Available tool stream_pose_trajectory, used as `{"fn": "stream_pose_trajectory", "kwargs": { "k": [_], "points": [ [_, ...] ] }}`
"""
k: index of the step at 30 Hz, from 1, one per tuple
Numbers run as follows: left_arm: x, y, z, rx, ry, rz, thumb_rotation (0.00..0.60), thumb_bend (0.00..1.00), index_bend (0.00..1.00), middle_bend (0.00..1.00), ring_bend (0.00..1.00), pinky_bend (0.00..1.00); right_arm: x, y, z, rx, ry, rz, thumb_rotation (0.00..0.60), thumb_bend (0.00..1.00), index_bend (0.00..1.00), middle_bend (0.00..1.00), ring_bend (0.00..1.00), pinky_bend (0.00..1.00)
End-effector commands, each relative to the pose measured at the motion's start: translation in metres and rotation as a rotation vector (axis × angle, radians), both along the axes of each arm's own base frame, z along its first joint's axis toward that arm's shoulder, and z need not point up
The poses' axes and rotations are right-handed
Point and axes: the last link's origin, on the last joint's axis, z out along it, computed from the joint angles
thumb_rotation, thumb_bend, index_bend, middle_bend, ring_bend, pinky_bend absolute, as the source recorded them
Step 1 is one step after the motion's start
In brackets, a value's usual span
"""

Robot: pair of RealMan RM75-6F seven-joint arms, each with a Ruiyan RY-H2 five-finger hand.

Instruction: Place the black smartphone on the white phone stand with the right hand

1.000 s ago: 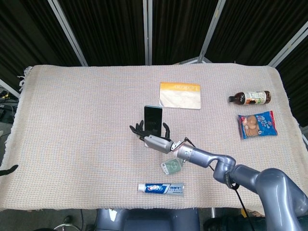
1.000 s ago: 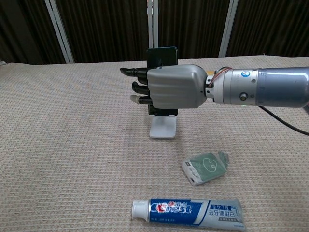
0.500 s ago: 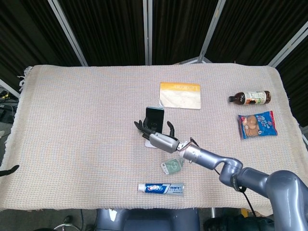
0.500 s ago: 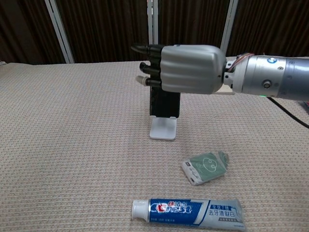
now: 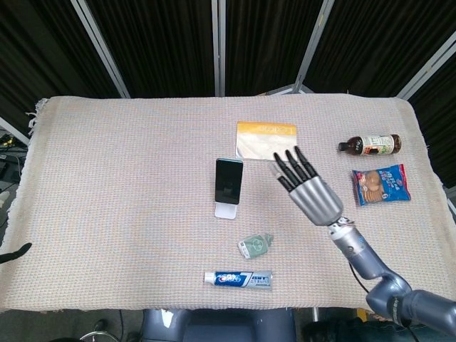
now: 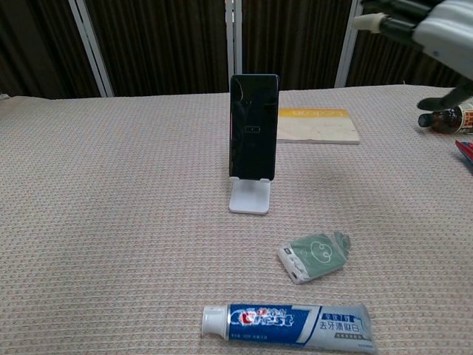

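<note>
The right hand is hovering above the table with its fingers stretched out straight and apart, pointing toward 11 o'clock in the head view, gripping nothing; its forearm is running down toward 5 o'clock. The black smartphone is standing upright on the white phone stand, at 9 o'clock from the hand and well apart from it. A yellow-edged book is lying at 12 o'clock from the hand. A green packet and a toothpaste tube are lying at 6 o'clock from the stand.
</note>
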Motion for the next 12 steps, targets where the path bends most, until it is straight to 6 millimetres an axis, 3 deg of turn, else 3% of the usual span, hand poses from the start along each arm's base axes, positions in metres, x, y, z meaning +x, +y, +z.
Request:
{"fn": "stream_pose_trajectory", "kwargs": {
  "k": [1, 6, 12],
  "points": [
    [0.003, -0.004, -0.003, 0.0, 0.009, -0.024, 0.6, 0.0, 0.0, 0.0, 0.0, 0.0, -0.06, 0.049, 0.032, 0.047, -0.329, -0.318, 0.6, 0.0, 0.0, 0.0, 0.0, 0.0],
    [0.006, -0.008, -0.007, 0.002, 0.02, -0.058, 0.6, 0.0, 0.0, 0.0, 0.0, 0.0, -0.092, 0.091, 0.046, 0.087, -0.445, -0.494, 0.6, 0.0, 0.0, 0.0, 0.0, 0.0],
    [0.012, -0.012, -0.009, -0.009, 0.009, -0.087, 0.6, 0.0, 0.0, 0.0, 0.0, 0.0, -0.107, 0.117, 0.049, 0.056, -0.436, -0.521, 0.6, 0.0, 0.0, 0.0, 0.0, 0.0]
  ]
}}
